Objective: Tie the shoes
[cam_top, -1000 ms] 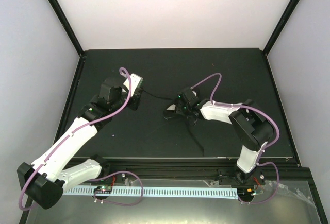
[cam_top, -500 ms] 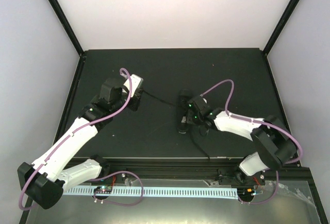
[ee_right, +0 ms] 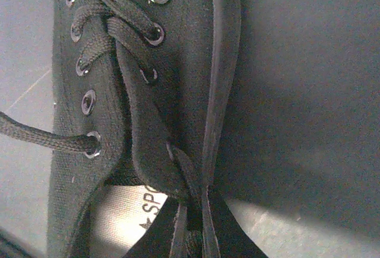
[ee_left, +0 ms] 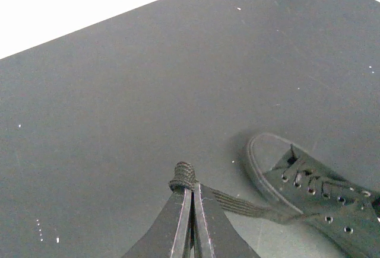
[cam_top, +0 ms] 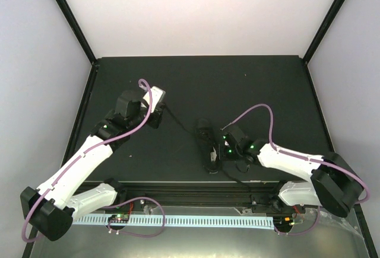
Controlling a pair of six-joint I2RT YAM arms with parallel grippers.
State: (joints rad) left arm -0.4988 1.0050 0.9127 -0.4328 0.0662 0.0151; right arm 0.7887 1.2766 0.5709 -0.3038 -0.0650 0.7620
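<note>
A small all-black shoe lies on the black table, toe pointing away from the arms. My left gripper is shut on the end of one thin black lace, which runs taut from its tips to the shoe. My right gripper is shut on the shoe's side wall at the collar, beside the tongue. The pale insole patch shows just left of the right fingers. Eyelets and crossed laces fill the upper left of the right wrist view.
A second loose lace trails from the shoe toward the table's near edge. Purple cables loop over both arms. Black frame posts stand at the table's back corners.
My right gripper has shut on the shoe's collar and drawn back toward its base, dragging the shoe toward the near edge and turning it. The left gripper stays put on the lace.
</note>
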